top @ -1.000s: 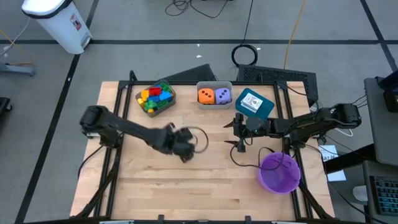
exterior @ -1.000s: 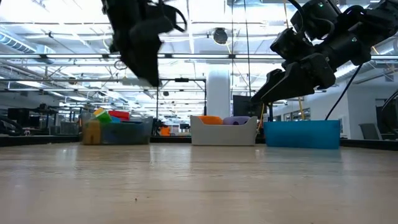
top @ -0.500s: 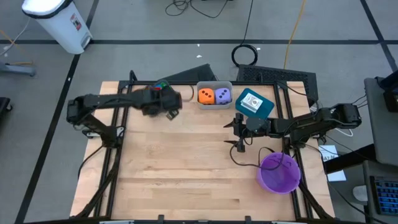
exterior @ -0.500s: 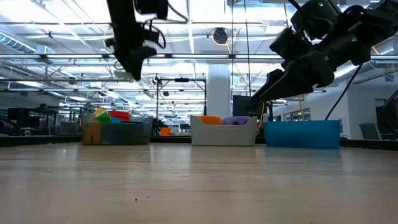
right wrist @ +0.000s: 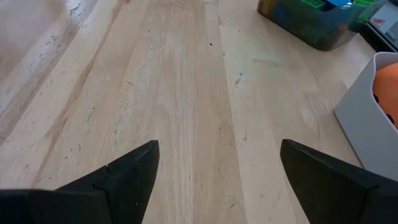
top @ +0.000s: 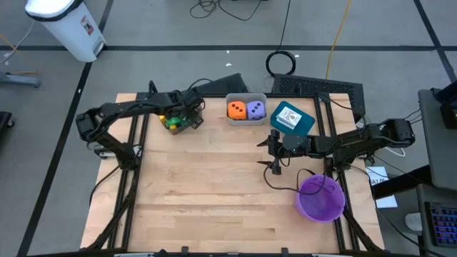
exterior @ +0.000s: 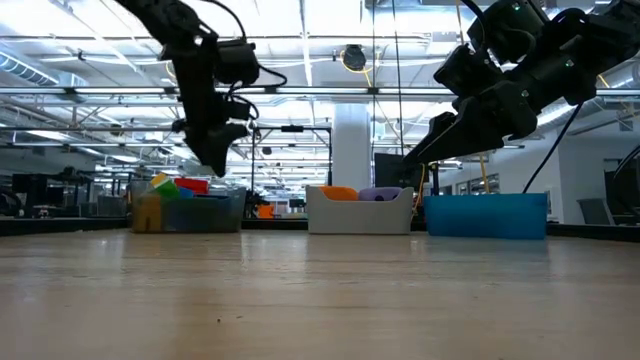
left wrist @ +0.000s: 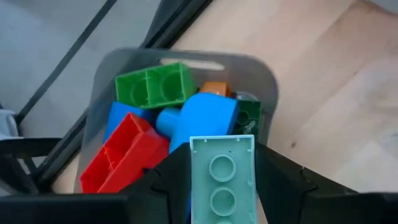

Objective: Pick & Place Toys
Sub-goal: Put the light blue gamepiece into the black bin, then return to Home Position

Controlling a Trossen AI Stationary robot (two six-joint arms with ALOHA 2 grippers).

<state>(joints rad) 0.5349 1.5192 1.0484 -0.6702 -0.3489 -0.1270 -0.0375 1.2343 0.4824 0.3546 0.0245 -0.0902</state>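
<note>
My left gripper is over the far-left bin, which holds red, green, blue and orange blocks. It is shut on a pale green studded block. In the low view the gripper hangs above that bin. My right gripper waits open and empty over the table's right half, its fingers wide apart in its wrist view. The orange and purple dice lie in the middle grey bin. A white-blue card lies on the teal bin. My left gripper pinches the pale green block by its two long sides between its two fingers. The fingers come from above, pointing down, and lie along the block. The block is lifted clear, above the blocks in the bin.
The grey dice bin and the teal bin stand along the far edge, to the right of the block bin. A purple round bowl stands at the near right. Bare wood fills the table's middle and near part.
My left gripper has gone from the table's middle toward the far left, carrying the pale green block, and now stands over the bin of blocks. My right arm has kept still.
</note>
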